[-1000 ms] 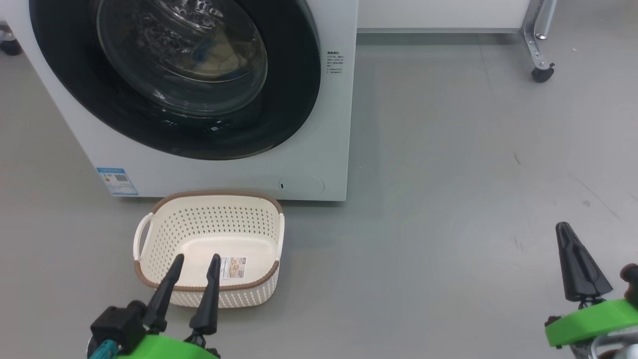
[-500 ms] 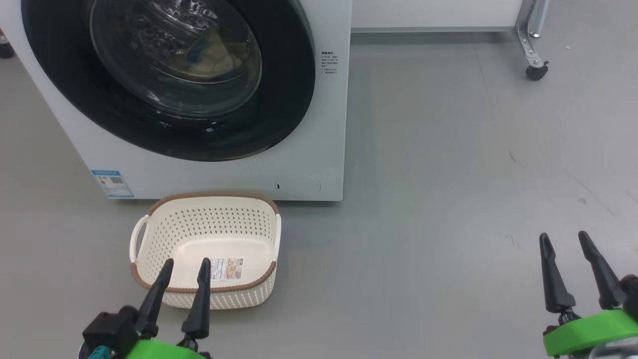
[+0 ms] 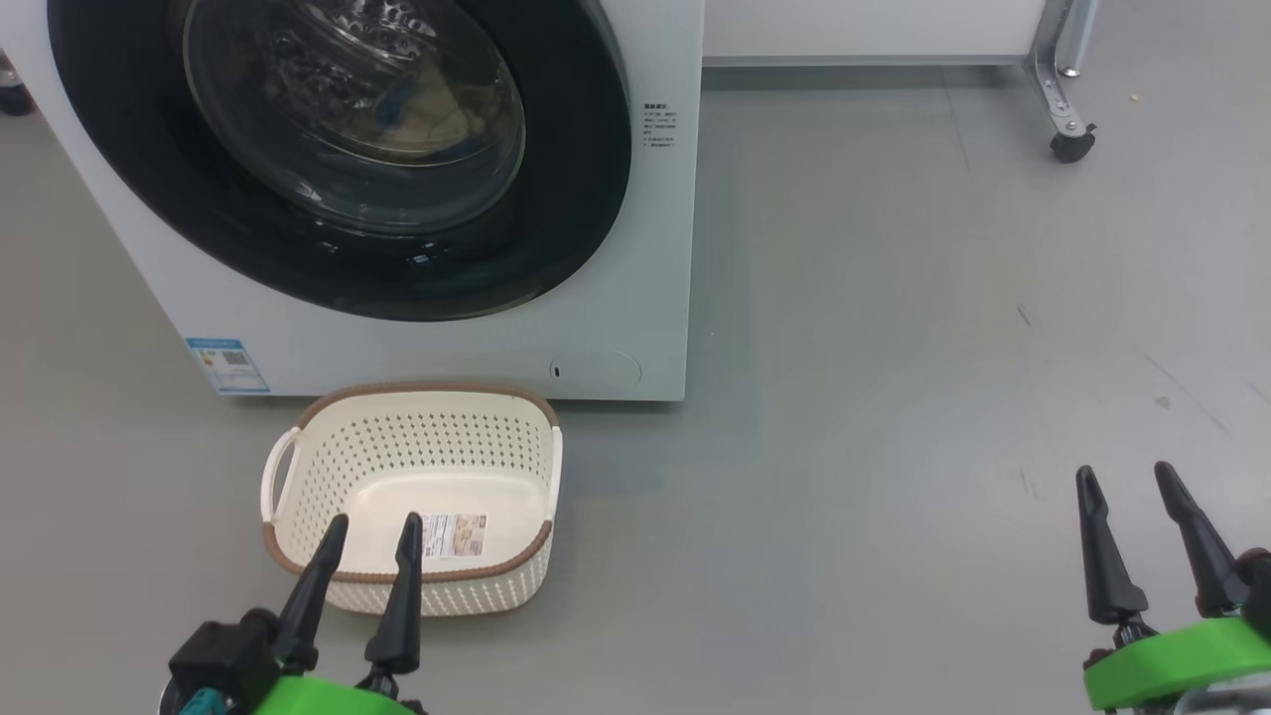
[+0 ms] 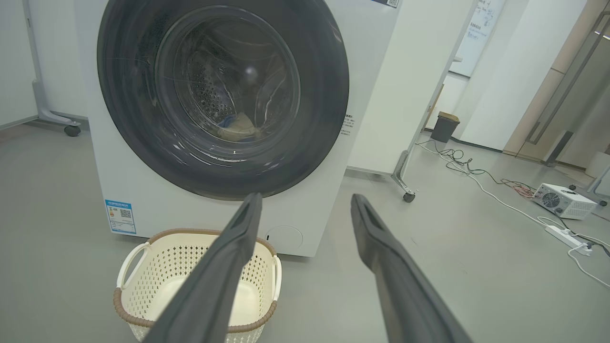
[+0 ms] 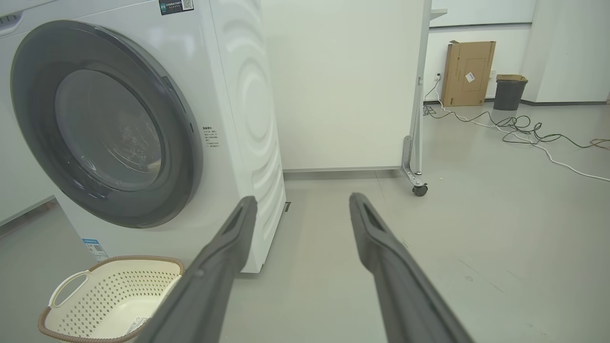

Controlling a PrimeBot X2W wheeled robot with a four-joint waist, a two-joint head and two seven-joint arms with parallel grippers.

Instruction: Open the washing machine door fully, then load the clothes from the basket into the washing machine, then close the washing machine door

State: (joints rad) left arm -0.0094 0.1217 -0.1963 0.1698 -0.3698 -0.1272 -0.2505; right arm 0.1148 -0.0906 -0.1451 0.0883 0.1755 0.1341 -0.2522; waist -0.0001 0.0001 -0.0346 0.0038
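Observation:
The washing machine (image 3: 635,328) fills the upper left of the head view, and its round black door (image 3: 556,199) lies shut against the front. Through the glass I see pale clothes (image 4: 236,131) with a blue patch low in the drum. The cream basket (image 3: 427,389) with its brown rim stands on the floor in front of the machine, with just a label on its bottom. My left gripper (image 3: 373,520) is open over the basket's near rim and holds nothing. My right gripper (image 3: 1124,470) is open above bare floor, far right of the basket.
A white panel on a wheeled metal frame (image 3: 1067,147) stands right of the machine. Cables, a power strip (image 4: 564,233) and a white fan box (image 4: 564,200) lie on the floor further right. A cardboard box (image 5: 468,71) and a grey bin (image 5: 509,93) stand by the far wall.
My right gripper has gone from shut to open, its two fingers now apart. The head camera has shifted slightly. Door, basket and left gripper are unchanged.

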